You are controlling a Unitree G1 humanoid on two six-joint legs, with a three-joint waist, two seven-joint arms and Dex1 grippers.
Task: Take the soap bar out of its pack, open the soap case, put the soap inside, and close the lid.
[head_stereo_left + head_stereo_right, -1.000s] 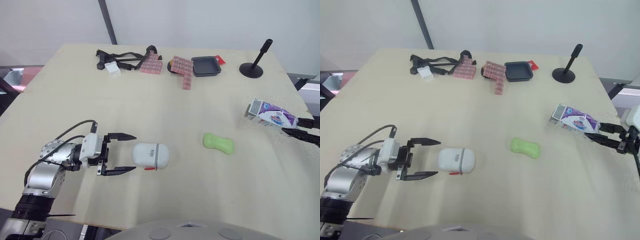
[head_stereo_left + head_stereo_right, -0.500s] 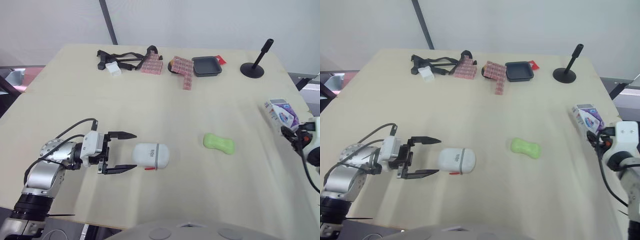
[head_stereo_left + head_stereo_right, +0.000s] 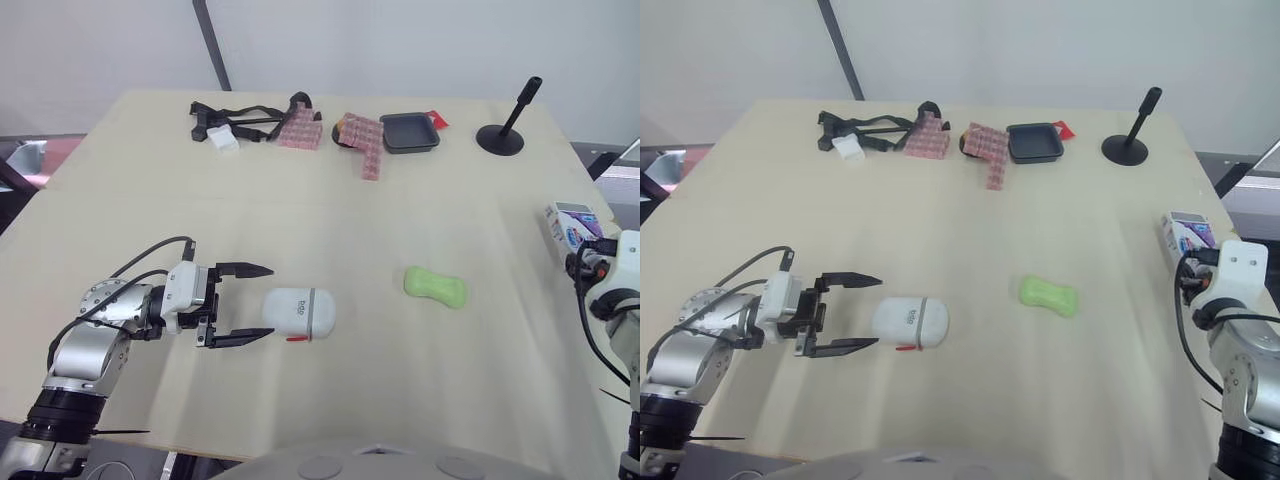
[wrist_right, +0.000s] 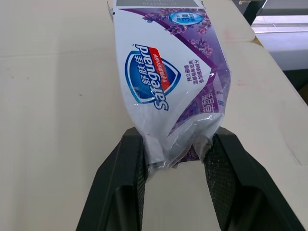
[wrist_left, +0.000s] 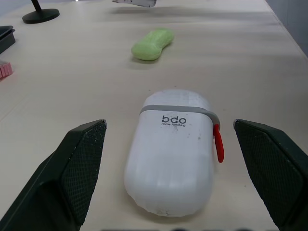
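**Soap out, case-opening step up next**

The green waisted soap bar (image 3: 435, 286) lies bare on the pale wooden surface (image 3: 300, 200), well beyond the left hand (image 3: 262, 301) and about midway towards the right hand (image 4: 174, 139). The left hand is spread wide, and the closed white oval plastic soap case (image 3: 298, 313) with a grey band and red latch lies just ahead of its fingertips. The right hand pinches the crumpled purple-and-white soap pack (image 4: 168, 82) by its lower end, out at the surface's edge.

Unpacking looks done. The likely next move is to drop the pack, clamp the left hand on the case to steady it, then work the latch.
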